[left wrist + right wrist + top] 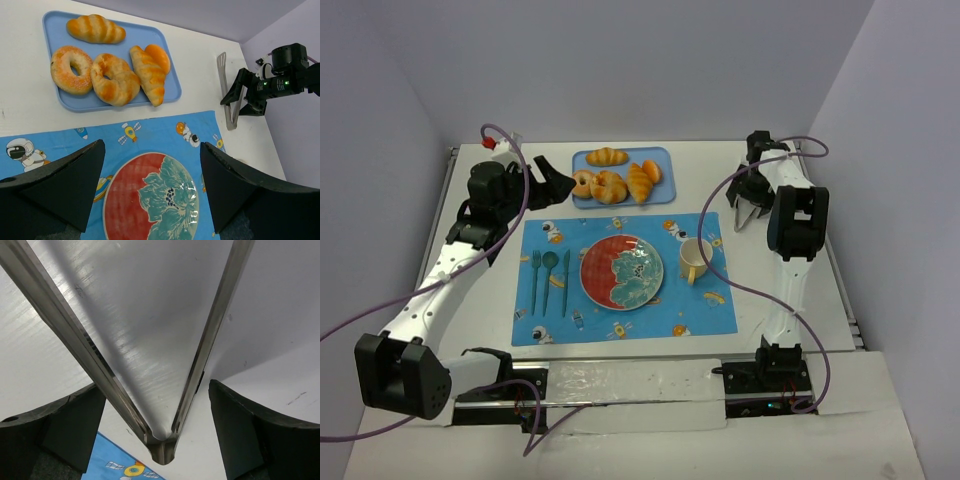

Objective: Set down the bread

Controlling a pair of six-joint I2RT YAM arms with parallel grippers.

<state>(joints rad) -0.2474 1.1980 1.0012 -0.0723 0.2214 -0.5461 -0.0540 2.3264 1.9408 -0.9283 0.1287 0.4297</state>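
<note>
On the blue tray (140, 32) lies the bread (96, 28) — left pincer (151, 145) wide open, empty; right pincer (156, 385) open astride the tongs (161, 450)

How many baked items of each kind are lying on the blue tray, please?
On the blue tray:
Croissants: 2 (long croissant, shorter croissant)
Ring pastries: 2 (sugared ring, golden ring)
Smooth bun: 1
Total: 5
</note>
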